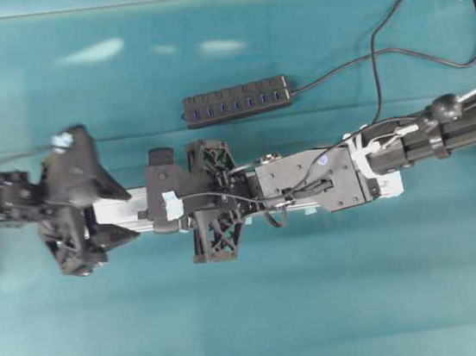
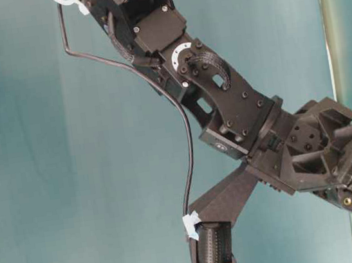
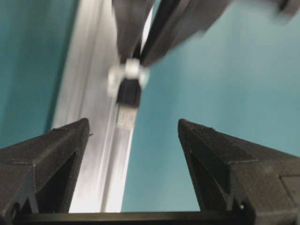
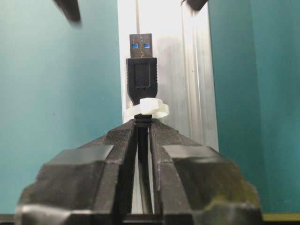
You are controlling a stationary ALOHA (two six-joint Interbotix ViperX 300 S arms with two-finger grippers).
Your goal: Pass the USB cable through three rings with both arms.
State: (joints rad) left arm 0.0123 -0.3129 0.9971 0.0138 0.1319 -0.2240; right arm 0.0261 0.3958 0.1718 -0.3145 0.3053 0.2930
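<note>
Right fingers [image 4: 142, 126] are clenched on the USB cable [image 4: 141, 79] just behind a white ring [image 4: 146, 109], plug poking through over the silver rail [image 4: 197, 84]. Further out, the left fingers [image 3: 133, 140] sit spread wide with nothing in them. I'd line them up square on the plug body, then close before the right lets go.

no readable text, label, brand or number on any surface in any view.

Black arms [image 1: 441, 131], white zip ties [image 1: 358, 153]
</note>
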